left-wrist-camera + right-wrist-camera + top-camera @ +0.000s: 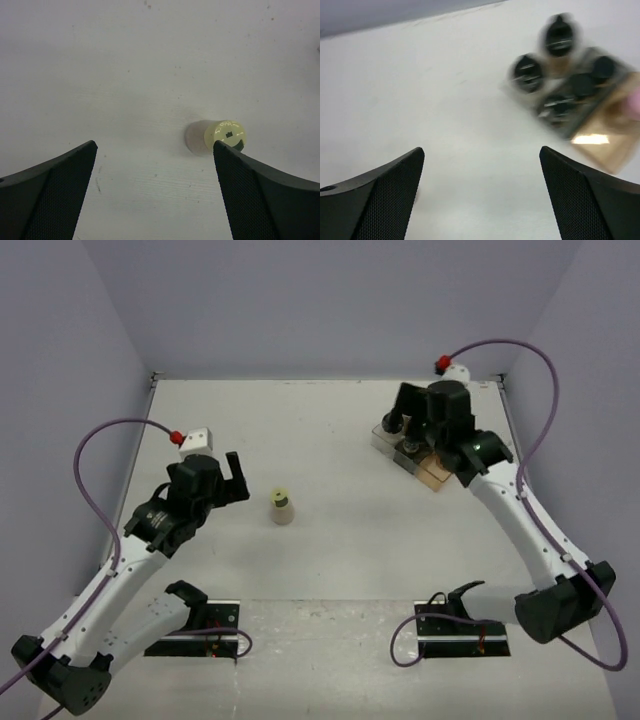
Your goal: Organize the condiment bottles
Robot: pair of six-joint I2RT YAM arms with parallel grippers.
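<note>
A pale-yellow-capped jar [282, 507] stands alone mid-table. In the left wrist view it [226, 134] is just beyond my right fingertip [235, 160]. My left gripper [239, 478] [155, 145] is open and empty, a little left of the jar. Several dark-capped jars [392, 424] stand in and beside the clear tray [432, 476] at the back right. They are blurred in the right wrist view [559, 37], with a pink cap [635, 105] at the frame edge. My right gripper [406, 405] [482, 150] is open and empty, above the table at the tray's left side.
Purple walls close the table at the back and both sides. Two black base plates [195, 625] [462, 635] with cables lie at the near edge. Purple cables loop off both arms.
</note>
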